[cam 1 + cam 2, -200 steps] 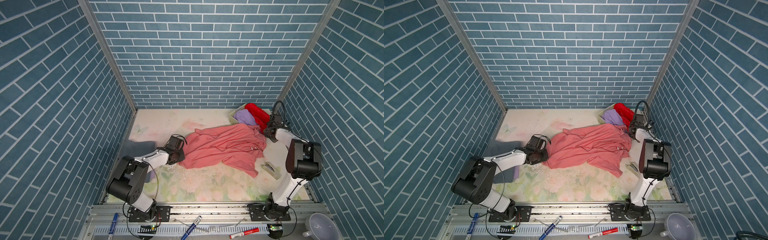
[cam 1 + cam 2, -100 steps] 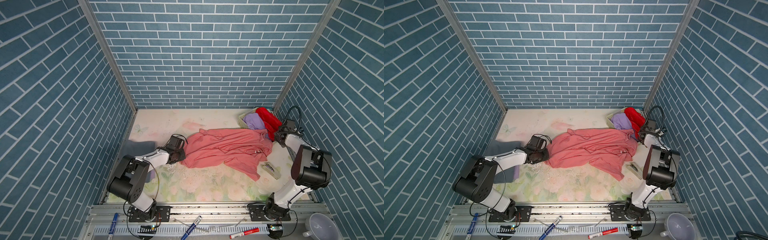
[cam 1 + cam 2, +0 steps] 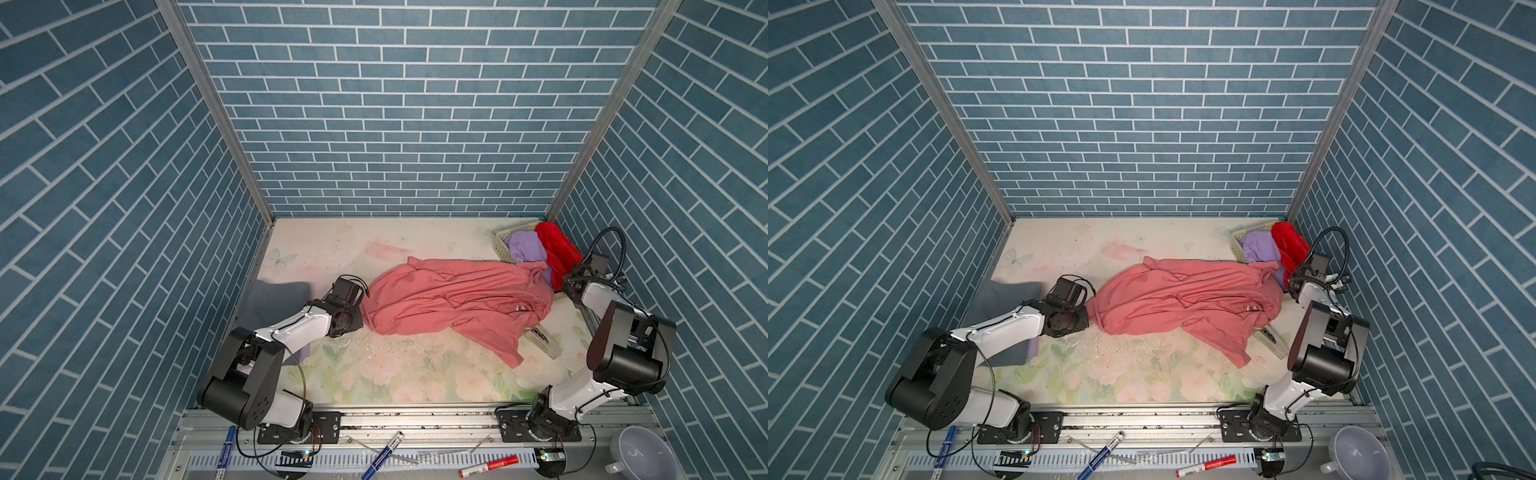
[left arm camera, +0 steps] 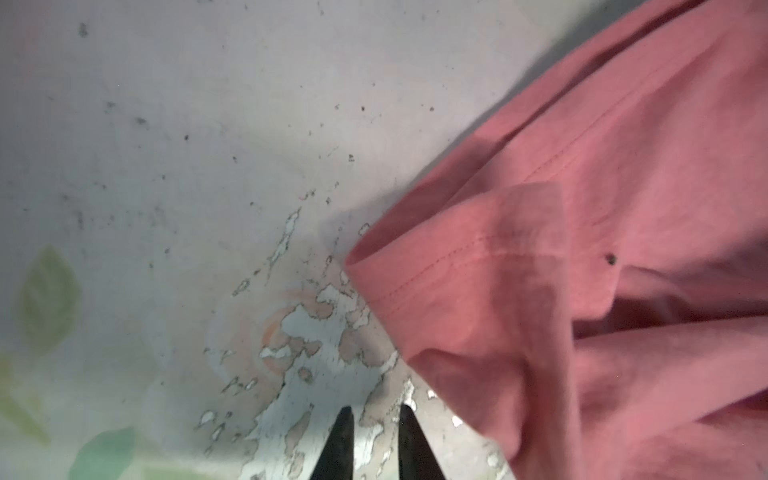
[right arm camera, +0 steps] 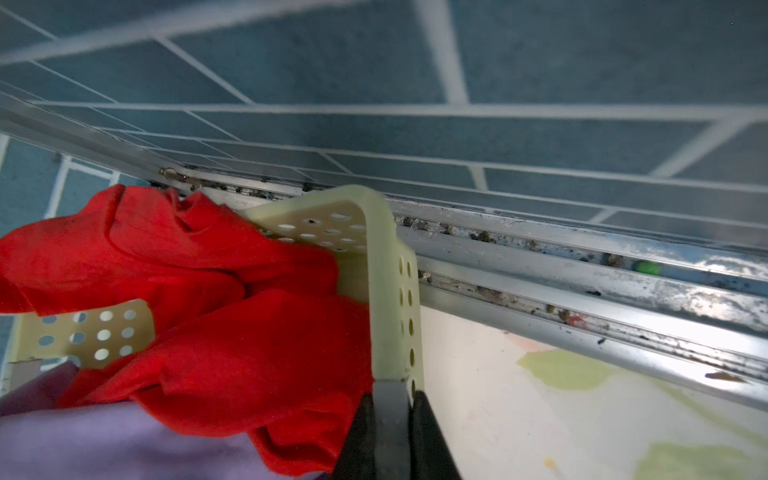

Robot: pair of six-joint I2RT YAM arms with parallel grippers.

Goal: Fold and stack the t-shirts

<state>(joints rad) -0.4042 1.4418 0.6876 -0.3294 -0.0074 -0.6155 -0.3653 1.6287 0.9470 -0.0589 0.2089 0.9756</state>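
A salmon pink t-shirt point(image 3: 453, 299) point(image 3: 1183, 299) lies crumpled across the middle of the table. My left gripper point(image 4: 374, 415) sits at its left edge point(image 4: 582, 249). Its fingertips stand a little apart over bare table, holding nothing. A lavender t-shirt point(image 3: 525, 247) point(image 5: 104, 436) and a bright red t-shirt point(image 3: 557, 249) point(image 5: 228, 332) fill the cream basket point(image 3: 505, 241) point(image 5: 390, 291) at the back right. My right gripper point(image 5: 392, 399) is shut on the basket's wall. A slate grey t-shirt point(image 3: 274, 295) lies by the left wall, partly under the left arm.
A flat cream perforated piece point(image 3: 542, 340) lies near the right arm's base. The right wall's metal rail point(image 5: 582, 266) runs close beside the basket. Markers point(image 3: 382, 453) and a white bowl point(image 3: 640, 457) rest off the table at the front.
The right gripper closed on the basket wall and drew the basket toward the right wall. The pink shirt's right end shifted right with it. The left arm barely moved.
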